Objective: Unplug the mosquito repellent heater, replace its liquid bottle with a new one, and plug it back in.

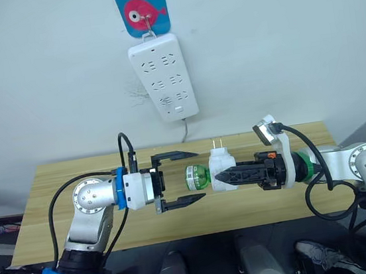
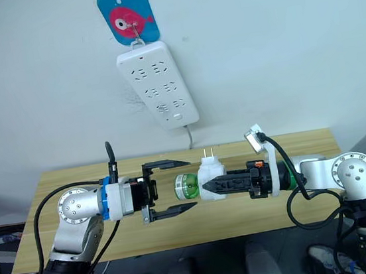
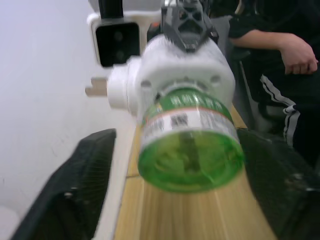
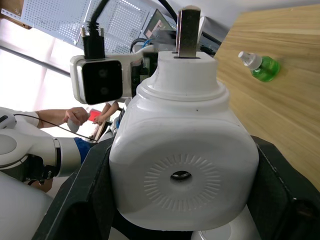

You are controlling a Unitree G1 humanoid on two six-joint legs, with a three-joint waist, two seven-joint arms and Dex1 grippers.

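Observation:
The mosquito repellent heater [image 1: 221,166] is a small white unit held in the air over the table, with its two prongs [image 1: 217,145] pointing up. My right gripper [image 1: 218,177] is shut on its body. A green liquid bottle [image 1: 197,176] sticks out of the heater towards my left arm. My left gripper [image 1: 183,178] is open, and its fingertips [image 1: 186,154] stand above and below the bottle's base without touching it. A second small green bottle [image 4: 259,65] with a white cap stands on the table.
A long white power strip [image 1: 162,76] hangs on the wall from a blue fish hook plate [image 1: 142,8], with its sockets bare. The wooden table [image 1: 68,184] runs below both arms. A seated person [image 3: 285,50] is beyond the table's end.

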